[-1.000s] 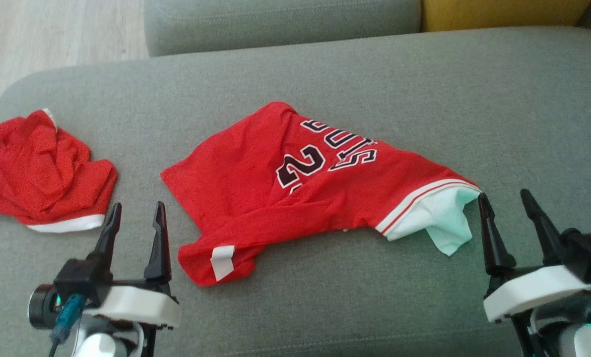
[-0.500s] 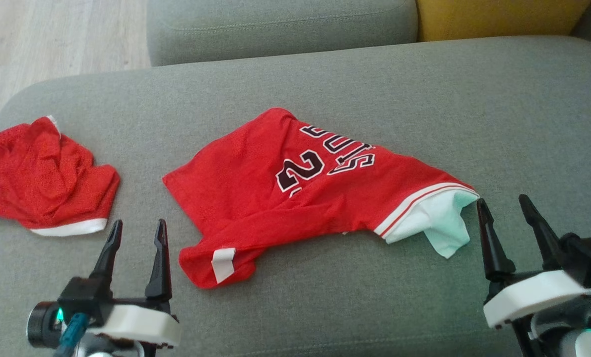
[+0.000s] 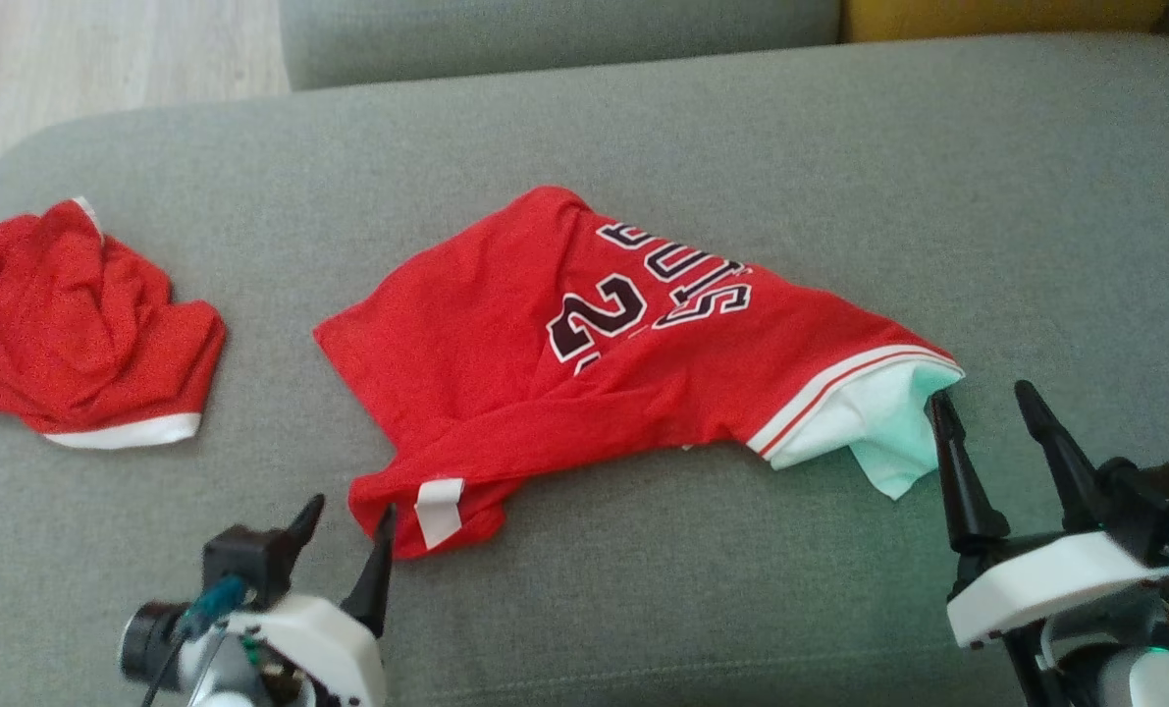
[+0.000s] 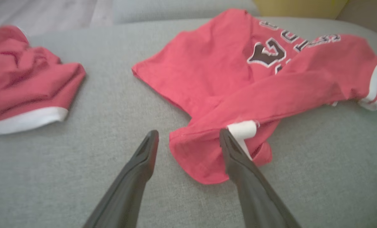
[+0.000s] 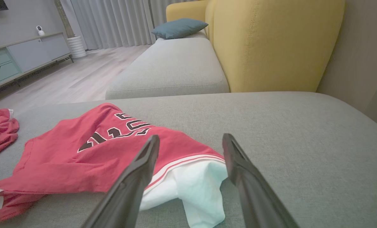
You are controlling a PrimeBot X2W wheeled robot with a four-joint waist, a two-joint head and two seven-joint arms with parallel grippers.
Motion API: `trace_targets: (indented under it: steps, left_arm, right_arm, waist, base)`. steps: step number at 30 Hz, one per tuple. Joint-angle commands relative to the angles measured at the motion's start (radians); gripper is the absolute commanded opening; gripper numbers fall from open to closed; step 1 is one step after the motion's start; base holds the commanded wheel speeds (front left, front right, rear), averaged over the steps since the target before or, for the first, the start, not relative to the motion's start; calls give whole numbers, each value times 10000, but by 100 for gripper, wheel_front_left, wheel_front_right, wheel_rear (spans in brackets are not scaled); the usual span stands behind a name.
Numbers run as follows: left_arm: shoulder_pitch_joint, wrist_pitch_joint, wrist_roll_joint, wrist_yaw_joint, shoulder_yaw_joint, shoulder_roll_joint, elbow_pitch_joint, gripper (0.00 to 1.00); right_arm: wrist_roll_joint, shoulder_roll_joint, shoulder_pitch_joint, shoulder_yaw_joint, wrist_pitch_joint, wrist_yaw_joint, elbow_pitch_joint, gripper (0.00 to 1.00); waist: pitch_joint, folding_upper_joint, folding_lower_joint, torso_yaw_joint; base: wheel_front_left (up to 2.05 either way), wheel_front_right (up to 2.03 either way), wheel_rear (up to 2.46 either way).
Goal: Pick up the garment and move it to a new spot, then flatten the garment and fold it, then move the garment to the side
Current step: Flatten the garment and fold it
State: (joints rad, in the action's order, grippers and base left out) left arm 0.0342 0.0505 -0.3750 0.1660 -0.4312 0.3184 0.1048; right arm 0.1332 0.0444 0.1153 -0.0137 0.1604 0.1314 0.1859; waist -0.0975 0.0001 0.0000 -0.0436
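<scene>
Shifted since a second back: left gripper (image 3: 348, 513), now lower, tilted, and nosed in at the near corner of the red jersey (image 3: 584, 363); head view itself nudged a little too, so part of that is camera drift.

Jersey sprawled mid-seat and half flattened, with dark number and lettering facing up. One fold across the near side, white tag (image 3: 437, 511) at the near corner, white flap (image 3: 869, 422) poking out past the striped trim at the robot's right end. Resting on a wide grey sofa seat (image 3: 741, 147). Well apart to the left on the same seat, a second crumpled red garment (image 3: 74, 324) with white trim.

Beyond, in the right wrist view: another grey seat (image 5: 172, 69), blue cushion (image 5: 179, 28), yellow backrest (image 5: 264, 44), pale wood floor (image 5: 80, 79), curtains (image 5: 112, 19), low sideboard (image 5: 23, 53).

Left gripper spread wide, straddling the tagged corner in the left wrist view, one finger in front of the cloth by the tag, nothing pinched. Right gripper (image 3: 982, 401) likewise spread wide and holding nothing, inner fingertip right at the white flap's edge; touching or not, cannot tell.
</scene>
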Motion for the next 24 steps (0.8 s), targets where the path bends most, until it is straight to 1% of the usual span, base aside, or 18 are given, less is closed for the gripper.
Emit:
trace_targets:
  steps: [1,4,10,11,12,17,24]
  left_arm:
    - [-746,-95,-68,-119,300,219,-120,100]
    - [-1233,-446,-217,-471,144,190,622,100]
    - [-2110,-753,-630,-1067,84,26,2036,100]
    - [-2204,-776,-703,-1157,80,-1,2194,44]
    - [-2287,-783,-747,-1218,81,-12,2327,0]
    - [-2568,-689,-874,-1414,65,-72,2748,0]
    - [-2831,-476,-893,-1474,24,-137,2934,0]
  right_arm:
    - [73,58,-372,247,-6,-7,396,100]
    - [92,58,-492,297,-47,-7,364,100]
    - [86,58,-702,332,-85,-7,228,100]
    - [81,58,-710,299,-87,-7,186,100]
    - [77,58,-711,263,-82,-7,139,100]
    - [175,58,-579,143,242,-7,-312,100]
    - [266,58,-363,-24,2046,-7,-1177,100]
  waist:
    - [-173,-1,0,-24]
    - [-447,-1,0,-61]
    - [-877,-1,0,-228]
    - [-918,-1,0,-255]
    - [-969,-1,0,-286]
    - [-1134,-1,0,-347]
    - [-1403,-1,0,-277]
  base:
    - [0,0,0]
    - [0,0,0]
    - [0,0,0]
    - [0,0,0]
    - [0,0,0]
    - [0,0,0]
    - [0,0,0]
